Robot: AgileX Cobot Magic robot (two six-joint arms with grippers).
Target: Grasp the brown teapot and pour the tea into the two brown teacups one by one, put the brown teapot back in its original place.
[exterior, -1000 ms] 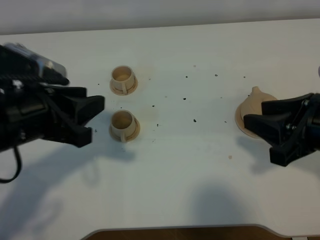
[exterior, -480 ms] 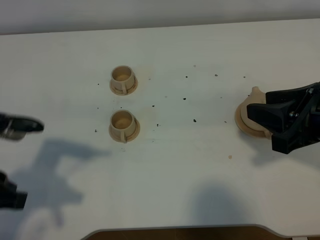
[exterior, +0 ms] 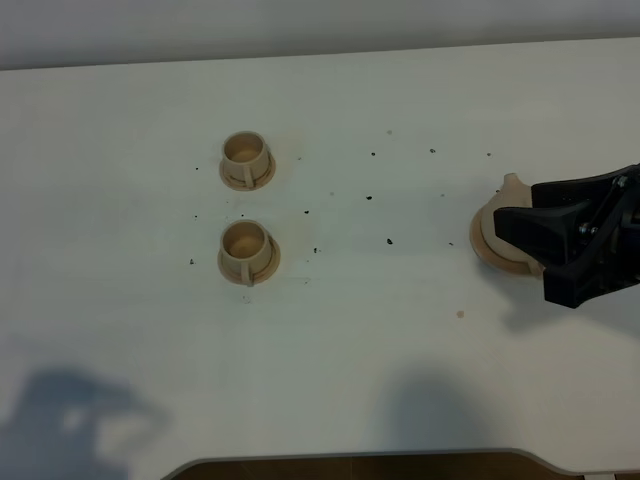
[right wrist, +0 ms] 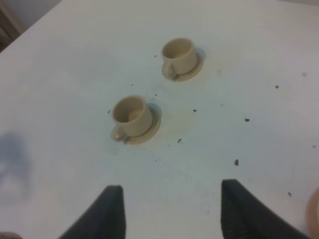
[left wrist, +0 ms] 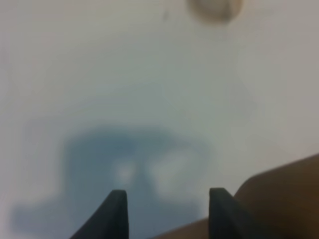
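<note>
The brown teapot stands on its round coaster at the right of the table, mostly hidden under my right gripper. That gripper is open and empty, pointing left over the pot. Its fingers frame bare table in the right wrist view, with a tan edge just outside them. The two brown teacups stand upright left of centre, one behind the other; they also show in the right wrist view. My left gripper is open and empty, out of the exterior view.
Dark specks dot the white table between the cups and the teapot. The table's front edge shows at the bottom. The left wrist view is blurred, with a tan round shape far off and the gripper's shadow.
My left arm has pulled back from beside the cups and left the exterior view; only its shadow stays. My right gripper shifted slightly up over the teapot, then held still.
</note>
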